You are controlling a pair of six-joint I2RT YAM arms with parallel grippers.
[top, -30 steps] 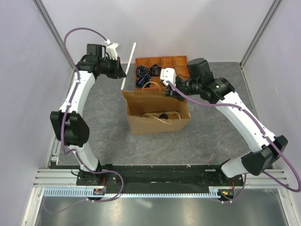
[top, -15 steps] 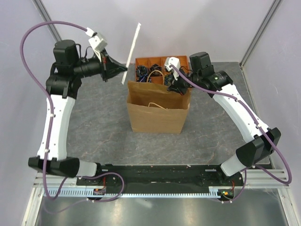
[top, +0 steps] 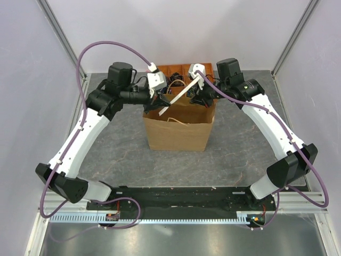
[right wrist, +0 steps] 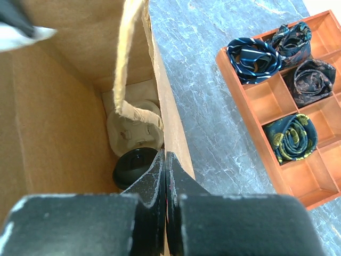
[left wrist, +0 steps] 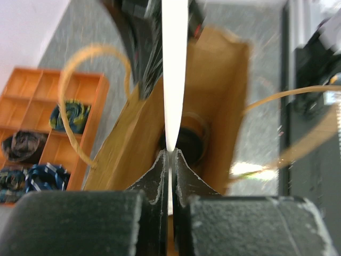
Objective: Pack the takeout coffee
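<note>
End effector L (left wrist: 170, 156) clamps white strip (left wrist: 174, 69), end effector R (right wrist: 164, 158) pinches bag rim (right wrist: 168, 124)

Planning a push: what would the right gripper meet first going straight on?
Probably the takeout coffee, its black lid just beyond the tips of the right gripper, inside the paper bag; depth unclear.

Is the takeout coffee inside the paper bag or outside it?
Inside. The right wrist view shows the takeout coffee, its black lid showing, at the bottom of the open paper bag, beside the tan cup carrier.
</note>
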